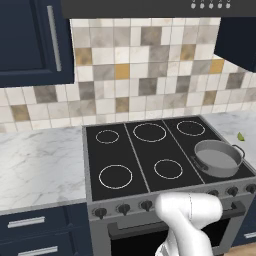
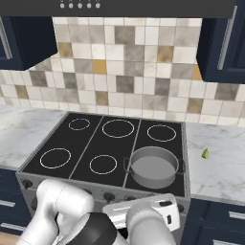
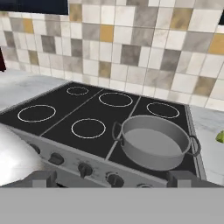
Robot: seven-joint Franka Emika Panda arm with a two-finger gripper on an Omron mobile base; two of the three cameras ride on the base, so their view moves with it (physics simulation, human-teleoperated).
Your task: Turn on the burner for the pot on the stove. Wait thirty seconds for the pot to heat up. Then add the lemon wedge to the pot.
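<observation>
Grey shallow metal pot (image 3: 152, 142) sits front-right on the black glass stove (image 3: 65, 116); we aim for its dark knob (image 3: 115, 179). Our pincer's opening is wide.

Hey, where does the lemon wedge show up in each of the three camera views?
Left base view: lemon wedge at the far right, on the marble counter beyond the pot.
Right base view: right of centre, on the counter right of the stove.
Hand view: cut by the right edge.
Shared landmark: the pot, always just left of the wedge.
</observation>
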